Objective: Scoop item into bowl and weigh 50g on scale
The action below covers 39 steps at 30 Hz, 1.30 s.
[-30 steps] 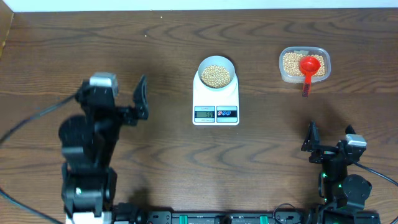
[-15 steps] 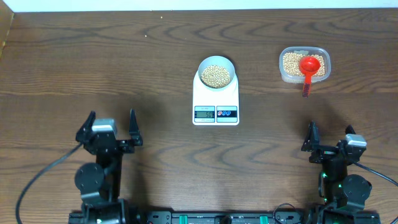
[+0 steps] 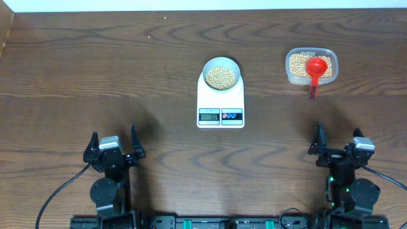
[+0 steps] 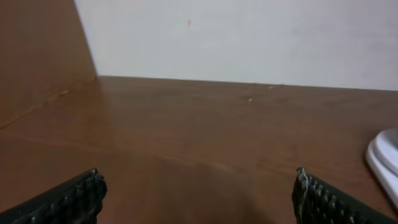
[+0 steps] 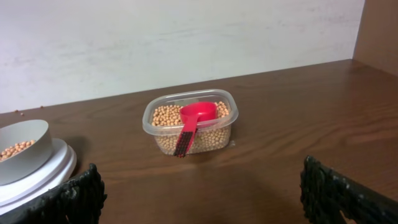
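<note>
my left gripper (image 3: 114, 137): jaws wide apart, nothing held, front left
bowl (image 3: 206, 69): on scale (image 3: 220, 102), centre, beans (image 3: 221, 77) inside
tub (image 3: 287, 67): back right, red scoop (image 3: 316, 67) lying on beans
my right gripper (image 3: 337, 141): jaws wide apart, nothing held, front right

On my overhead feed, a clear plastic tub (image 3: 287, 69) with rounded corners sits in the upper right of the frame. A red scoop (image 3: 315, 71) lies in it with its cup facing up and its ridged handle poking out over the rim toward the bottom of the frame. My right wrist feed shows that handle leaning on the tub's front wall, slanting down to the left. Everything rests on a dark brown wood-grain table (image 3: 95, 63). A white wall (image 5: 186, 43) runs along its far edge. I see a brown wooden side panel (image 4: 37, 50) at the upper left of the left wrist feed, and another at the upper right of the right wrist feed.
</note>
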Each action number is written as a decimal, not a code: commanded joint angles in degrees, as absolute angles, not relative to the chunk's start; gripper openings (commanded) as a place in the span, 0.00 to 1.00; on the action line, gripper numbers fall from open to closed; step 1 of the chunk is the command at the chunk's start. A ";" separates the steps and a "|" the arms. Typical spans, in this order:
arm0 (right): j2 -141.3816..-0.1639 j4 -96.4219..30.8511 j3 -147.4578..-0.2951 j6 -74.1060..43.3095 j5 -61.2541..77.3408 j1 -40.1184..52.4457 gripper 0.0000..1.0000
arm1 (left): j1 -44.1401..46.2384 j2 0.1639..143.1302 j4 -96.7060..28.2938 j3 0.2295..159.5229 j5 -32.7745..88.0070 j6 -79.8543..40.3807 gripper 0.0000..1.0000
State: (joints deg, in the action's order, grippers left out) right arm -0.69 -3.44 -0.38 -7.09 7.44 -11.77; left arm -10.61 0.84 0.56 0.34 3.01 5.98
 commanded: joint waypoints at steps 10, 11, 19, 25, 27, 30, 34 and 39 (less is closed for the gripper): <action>-0.32 -3.66 -0.32 -6.76 7.20 -11.57 0.99 | -11.25 0.08 -4.10 0.23 0.84 5.08 0.98; -0.32 -3.66 -0.32 -6.76 7.20 -11.57 0.99 | -11.11 0.08 -4.08 0.23 0.84 5.08 0.98; -0.32 -3.66 -0.30 -6.76 7.20 -11.57 0.99 | -10.92 0.08 -4.08 0.23 0.82 5.13 0.98; -0.32 -3.68 -0.32 -6.76 7.20 -11.57 0.99 | -10.92 0.25 -4.08 0.23 0.82 5.10 0.98; -0.32 -3.68 -0.32 -6.76 7.20 -11.57 0.99 | -10.92 0.27 -4.08 0.23 0.82 5.10 0.98; -0.32 -3.66 -0.32 -6.76 7.20 -11.57 0.99 | -10.92 0.27 -4.08 0.23 0.80 5.10 0.98; -0.32 -3.66 -0.32 -6.76 7.20 -11.57 0.99 | -10.92 0.27 -4.08 0.23 0.82 5.13 0.98; -0.32 -3.68 -0.32 -6.76 7.20 -11.57 0.99 | -10.92 0.27 -4.08 0.23 0.82 5.10 0.98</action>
State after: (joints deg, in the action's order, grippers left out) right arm -0.69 -3.46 -0.38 -7.09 7.44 -11.77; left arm -11.14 0.62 -1.30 0.75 2.63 5.80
